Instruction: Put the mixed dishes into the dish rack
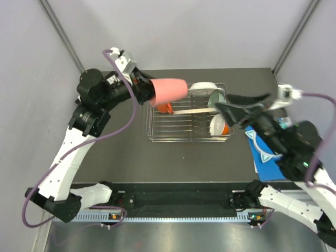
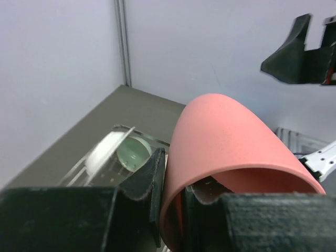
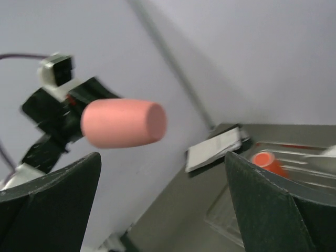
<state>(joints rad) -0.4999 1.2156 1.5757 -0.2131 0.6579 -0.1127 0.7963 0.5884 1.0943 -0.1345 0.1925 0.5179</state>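
The left gripper [image 2: 172,184] clamped the salmon-pink cup [image 1: 170,90] by its rim over the dish rack [image 1: 184,131] — best lowered mouth-down onto free bars — while the right gripper [image 3: 163,157] gaped wide, empty.

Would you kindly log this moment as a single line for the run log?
left hand: shut on salmon-pink cup, sideways, above dish rack left end | right hand: open, empty, above rack's right side

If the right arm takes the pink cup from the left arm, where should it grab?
I'd take the salmon-pink cup around its closed base end, coming from the right arm's side. It lies sideways in the air; the left gripper pinches the rim wall, so the base half is free and faces the open right gripper.
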